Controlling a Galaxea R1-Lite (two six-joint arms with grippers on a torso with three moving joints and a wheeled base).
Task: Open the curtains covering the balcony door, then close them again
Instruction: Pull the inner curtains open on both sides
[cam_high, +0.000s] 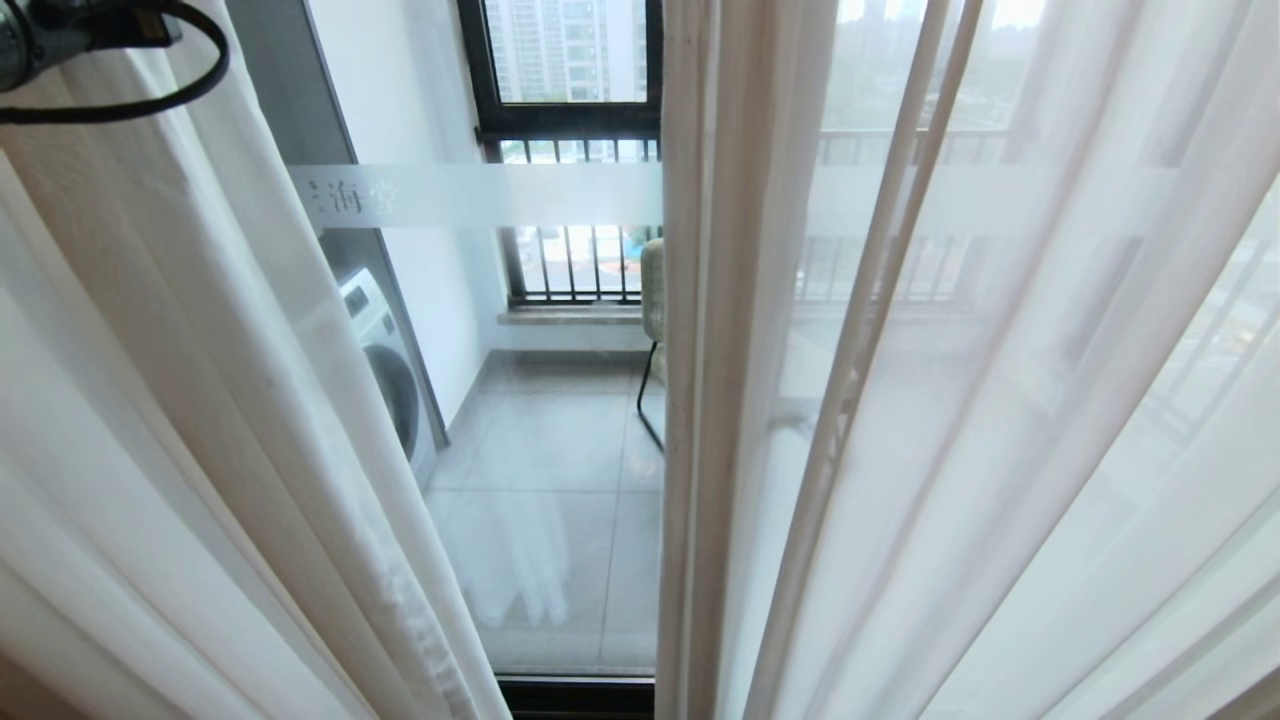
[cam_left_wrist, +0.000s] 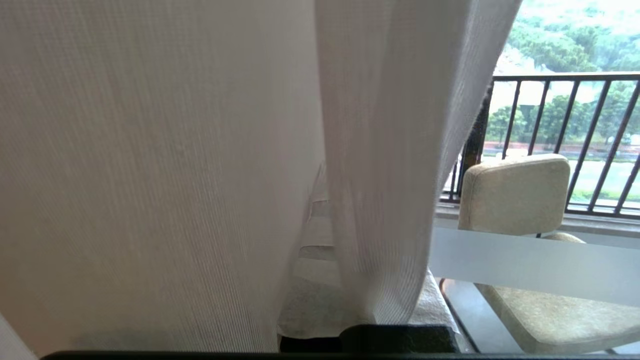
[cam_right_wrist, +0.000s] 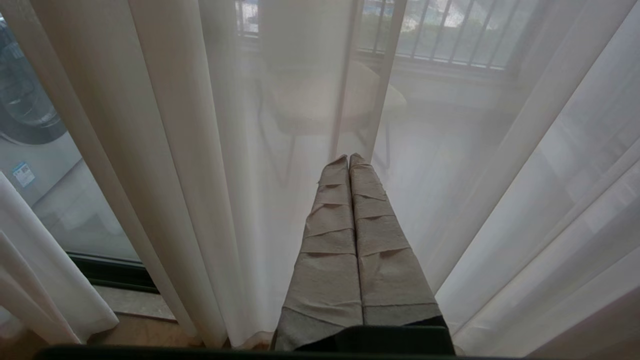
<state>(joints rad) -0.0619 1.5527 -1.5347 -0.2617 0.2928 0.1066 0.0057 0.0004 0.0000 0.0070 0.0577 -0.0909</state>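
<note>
The sheer white curtains (cam_high: 960, 400) hang parted before the balcony door (cam_high: 550, 440), leaving a gap of bare glass with its frosted band (cam_high: 480, 195), through which a washing machine (cam_high: 385, 365) and a padded chair (cam_left_wrist: 515, 192) show on the balcony. The left gripper (cam_left_wrist: 320, 240), fingers pressed together, is buried in the folds of one sheer panel, though whether it pinches cloth cannot be told. The right gripper (cam_right_wrist: 349, 160), its taped fingers (cam_right_wrist: 330, 240) closed together on nothing, points at the other panel's sheer.
</note>
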